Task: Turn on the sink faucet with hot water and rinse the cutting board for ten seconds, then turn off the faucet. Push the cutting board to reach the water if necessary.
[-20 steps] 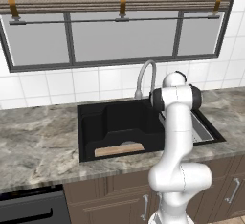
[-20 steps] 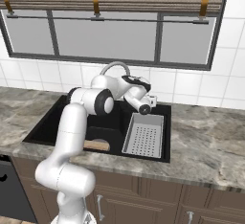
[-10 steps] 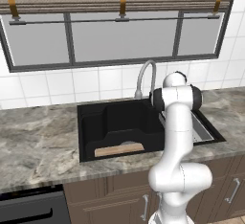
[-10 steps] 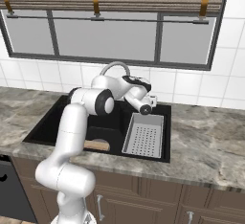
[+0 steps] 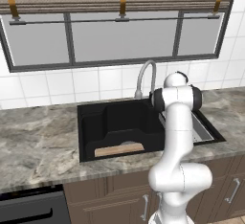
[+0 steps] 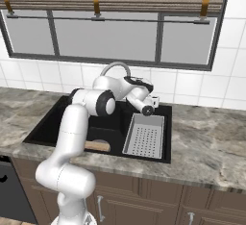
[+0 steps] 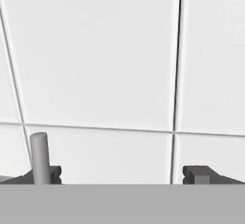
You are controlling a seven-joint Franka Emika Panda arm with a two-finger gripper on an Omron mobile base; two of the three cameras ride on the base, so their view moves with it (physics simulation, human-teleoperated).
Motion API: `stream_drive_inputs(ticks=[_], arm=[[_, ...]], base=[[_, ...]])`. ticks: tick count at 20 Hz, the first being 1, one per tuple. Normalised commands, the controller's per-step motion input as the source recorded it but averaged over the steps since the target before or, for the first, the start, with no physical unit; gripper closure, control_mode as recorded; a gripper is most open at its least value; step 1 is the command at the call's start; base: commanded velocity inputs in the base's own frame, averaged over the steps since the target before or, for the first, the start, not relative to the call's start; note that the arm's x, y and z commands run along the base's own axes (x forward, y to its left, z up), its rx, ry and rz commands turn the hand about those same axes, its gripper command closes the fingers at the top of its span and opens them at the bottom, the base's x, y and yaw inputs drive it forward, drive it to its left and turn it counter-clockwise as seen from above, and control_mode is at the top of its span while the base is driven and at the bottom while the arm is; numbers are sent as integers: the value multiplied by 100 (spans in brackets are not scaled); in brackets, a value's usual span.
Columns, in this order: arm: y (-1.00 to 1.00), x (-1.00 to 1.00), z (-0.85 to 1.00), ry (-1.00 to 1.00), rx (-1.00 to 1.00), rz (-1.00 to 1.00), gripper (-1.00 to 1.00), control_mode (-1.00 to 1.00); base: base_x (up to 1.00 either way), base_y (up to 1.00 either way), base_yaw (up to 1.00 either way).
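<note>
None of the task's steps show as done: we see no water at the faucet (image 5: pixel 145 77), and the board (image 5: pixel 119 149) lies dry at the sink's (image 5: pixel 91 122) front wall, left of centre and well off the spout's line. We judge everything remains: faucet on to hot, the rinse, possibly a push of the board toward the stream, then faucet off.

We find the arm risen from the base, bent at the elbow over the sink's right half, forearm reaching back toward the wall behind the faucet. The gripper (image 6: pixel 152 102) sits near the faucet's base, above the tray (image 6: pixel 144 135). In the hand view its tips stand wide apart with nothing between them, facing the wall tiles (image 7: pixel 95 50); a slim grey rod (image 7: pixel 40 157), likely the handle, stands just at the left tip.
</note>
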Motion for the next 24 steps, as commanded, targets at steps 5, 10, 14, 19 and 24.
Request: stream_drive_inputs(ticks=[5, 10, 14, 19, 24], arm=[[-13, 0, 0, 0, 0, 0, -100, -100], [-4, -4, 0, 0, 0, 0, -100, -100], [-7, -18, 0, 0, 0, 0, -100, -100], [-10, -20, 0, 0, 0, 0, -100, -100], [-15, -18, 0, 0, 0, 0, -100, -100]], base=[[0, 0, 0], [0, 0, 0], [0, 0, 0], [0, 0, 0], [0, 0, 0]])
